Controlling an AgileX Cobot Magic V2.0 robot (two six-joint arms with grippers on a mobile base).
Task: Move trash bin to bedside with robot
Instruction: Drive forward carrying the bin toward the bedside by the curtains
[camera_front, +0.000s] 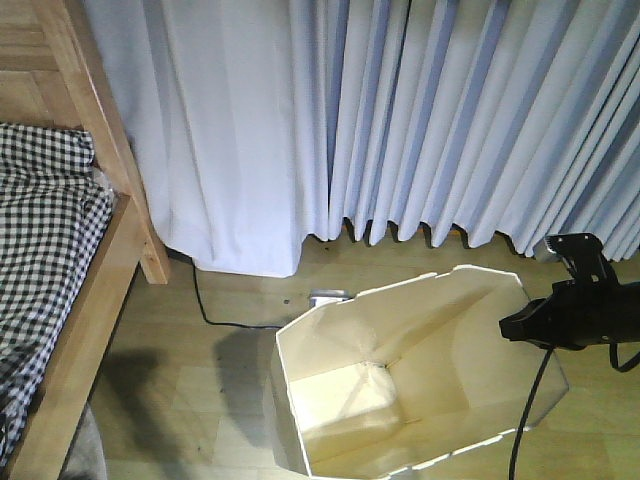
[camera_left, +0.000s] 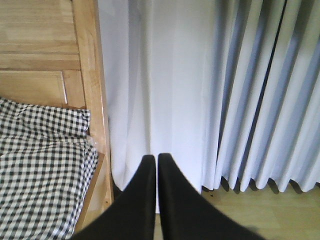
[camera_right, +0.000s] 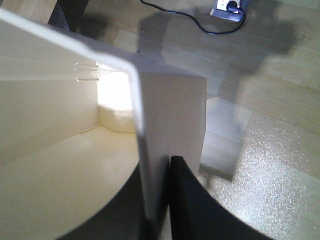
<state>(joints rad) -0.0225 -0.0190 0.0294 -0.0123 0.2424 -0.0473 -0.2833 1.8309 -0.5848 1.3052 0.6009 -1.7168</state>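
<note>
The white faceted trash bin (camera_front: 440, 340) is held up off the floor, tipped so that its cream inside faces the front view. My right gripper (camera_front: 512, 327) reaches in from the right and is shut on the bin's right rim. In the right wrist view, the bin wall (camera_right: 170, 110) runs between the two black fingers (camera_right: 187, 200), one inside and one outside. The bed, with a light wooden frame (camera_front: 90, 300) and checked bedding (camera_front: 40, 220), lies to the left, a stretch of floor away from the bin. My left gripper (camera_left: 156, 161) is shut on nothing, pointing at the curtain beside the bedding (camera_left: 40, 170).
Long pale curtains (camera_front: 400, 120) hang behind the bin down to the wooden floor. A white power strip (camera_front: 330, 296) lies just behind the bin's rim, and its black cable (camera_front: 215, 320) runs left toward the bed's post. The power strip (camera_right: 227, 7) also shows in the right wrist view.
</note>
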